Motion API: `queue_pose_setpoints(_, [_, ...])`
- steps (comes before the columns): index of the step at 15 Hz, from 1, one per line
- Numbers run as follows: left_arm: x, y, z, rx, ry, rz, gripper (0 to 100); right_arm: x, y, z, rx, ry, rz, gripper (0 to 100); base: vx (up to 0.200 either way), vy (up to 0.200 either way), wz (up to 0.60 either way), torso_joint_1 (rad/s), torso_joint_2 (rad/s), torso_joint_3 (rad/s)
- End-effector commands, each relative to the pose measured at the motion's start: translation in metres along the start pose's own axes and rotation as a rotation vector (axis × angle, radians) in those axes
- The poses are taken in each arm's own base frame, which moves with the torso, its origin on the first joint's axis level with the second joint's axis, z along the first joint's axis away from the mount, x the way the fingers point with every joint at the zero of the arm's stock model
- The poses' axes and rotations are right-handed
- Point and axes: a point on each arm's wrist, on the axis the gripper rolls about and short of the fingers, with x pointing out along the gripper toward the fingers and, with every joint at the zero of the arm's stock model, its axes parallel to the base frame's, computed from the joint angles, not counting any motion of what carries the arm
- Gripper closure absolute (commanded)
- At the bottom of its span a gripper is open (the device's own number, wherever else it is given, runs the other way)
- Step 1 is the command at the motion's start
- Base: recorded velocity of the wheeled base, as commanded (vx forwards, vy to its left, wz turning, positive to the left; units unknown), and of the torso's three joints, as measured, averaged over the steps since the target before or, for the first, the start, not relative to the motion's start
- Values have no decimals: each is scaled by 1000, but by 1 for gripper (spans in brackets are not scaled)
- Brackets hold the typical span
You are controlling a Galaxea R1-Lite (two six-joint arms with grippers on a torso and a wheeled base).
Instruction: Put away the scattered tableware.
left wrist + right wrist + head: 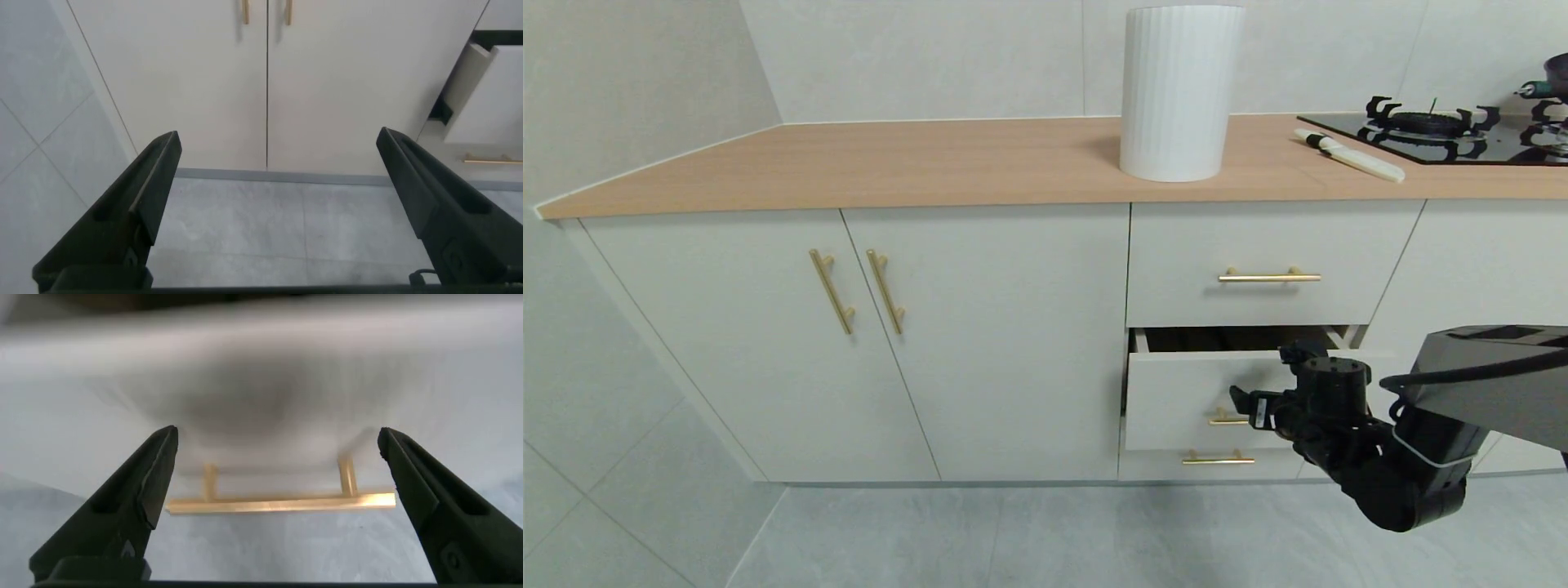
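A white knife lies on the wooden countertop beside the stove, to the right of a tall white ribbed container. Below them the middle drawer stands pulled out a little, dark inside. My right gripper is open right in front of that drawer's face. In the right wrist view, the drawer's gold handle runs between the two fingers, which are apart from it. My left gripper is open and holds nothing, low over the floor and facing the cabinet doors.
A black gas stove sits at the counter's right end. The top drawer is closed and a bottom drawer handle shows below. Two cabinet doors with gold handles are closed on the left. Grey tiled floor lies open below.
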Motion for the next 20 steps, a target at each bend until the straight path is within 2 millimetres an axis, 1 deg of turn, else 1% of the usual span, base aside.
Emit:
queue_pose_setpoints(1, [0, 0, 0, 0, 0, 1, 0, 14, 1, -16, -4, 23, -13, 0, 0, 0, 0, 0, 0, 0])
queue_pose_setpoints(3, [0, 0, 0, 0, 0, 1, 0, 23, 3, -15, 14, -1, -35, 0, 0, 0, 0, 0, 0, 0])
queue_pose_setpoints(6, [0, 0, 0, 0, 0, 1, 0, 33, 6, -5, 86, -55, -40, 0, 0, 0, 0, 0, 0, 0])
queue_pose_setpoints(7, [0, 0, 0, 0, 0, 1, 0, 38, 3, -5, 93, -64, -58, 0, 0, 0, 0, 0, 0, 0])
queue_pose_setpoints(9, [0, 0, 0, 0, 0, 1, 0, 46, 4, -3, 127, -91, -69, 0, 0, 0, 0, 0, 0, 0])
queue_pose_setpoints(10, [0, 0, 0, 0, 0, 1, 0, 46, 5, -2, 132, -94, -69, 0, 0, 0, 0, 0, 0, 0])
queue_pose_setpoints(11, [0, 0, 0, 0, 0, 1, 0, 56, 5, 5, 188, -144, -102, 0, 0, 0, 0, 0, 0, 0])
queue_pose_setpoints(14, [0, 0, 0, 0, 0, 2, 0, 66, 1, 11, 222, -188, -137, 0, 0, 0, 0, 0, 0, 0])
queue_pose_setpoints(18, [0, 0, 0, 0, 0, 1, 0, 66, 1, 14, 244, -199, -135, 0, 0, 0, 0, 0, 0, 0])
queue_pose_setpoints(20, [0, 0, 0, 0, 0, 1, 0, 59, 0, 16, 243, -190, -135, 0, 0, 0, 0, 0, 0, 0])
